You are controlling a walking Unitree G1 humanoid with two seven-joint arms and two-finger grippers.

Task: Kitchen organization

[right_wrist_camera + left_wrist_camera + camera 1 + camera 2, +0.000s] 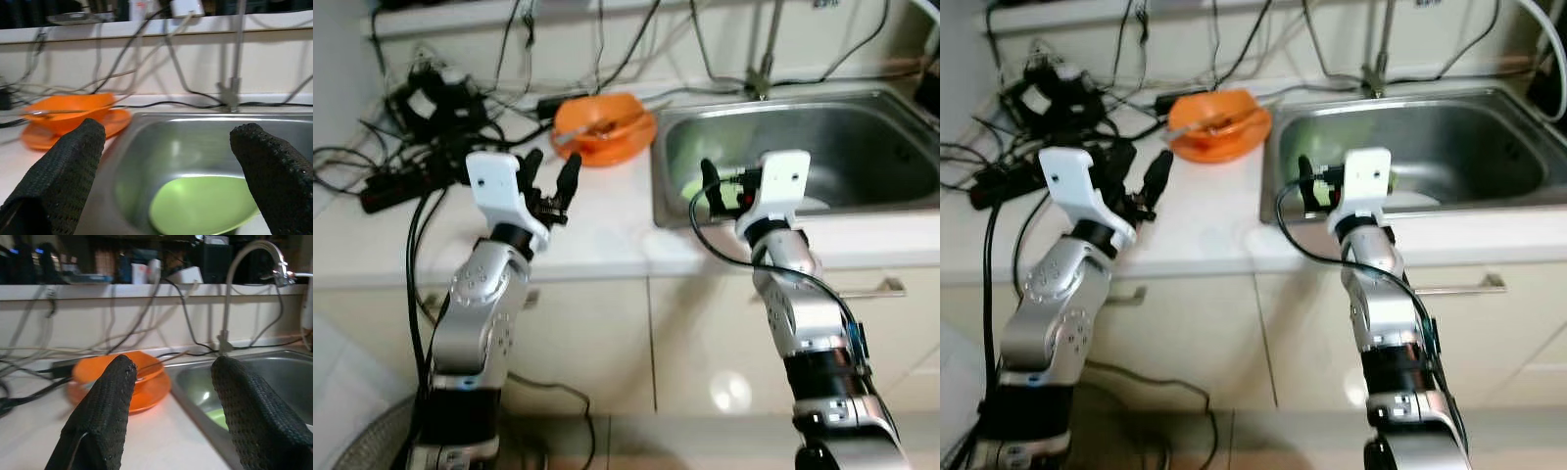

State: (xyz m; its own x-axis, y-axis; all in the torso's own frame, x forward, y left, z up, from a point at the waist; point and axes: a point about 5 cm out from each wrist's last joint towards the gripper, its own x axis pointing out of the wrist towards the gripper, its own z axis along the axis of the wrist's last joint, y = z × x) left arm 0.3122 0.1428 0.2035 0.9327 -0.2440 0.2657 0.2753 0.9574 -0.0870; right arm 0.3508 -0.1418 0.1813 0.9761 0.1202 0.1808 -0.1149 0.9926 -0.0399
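Seemingly round, the green plate (203,205) lies flat in the sink (862,127); both pincers (171,411) (166,166) gape empty.

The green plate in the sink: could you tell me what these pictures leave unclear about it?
- Green plate: its near rim is cut off by the right wrist view's bottom edge.
- In the head views the right gripper covers most of it.
- Whether it is clean: too blurred.

No readable text, label, brand, number or sign anywhere. Boxes on ledge (146,271) above counter (607,230) carry coloured patches, too blurred to read. Dark mark at top edge of wall (822,4) by tap too small to make out.
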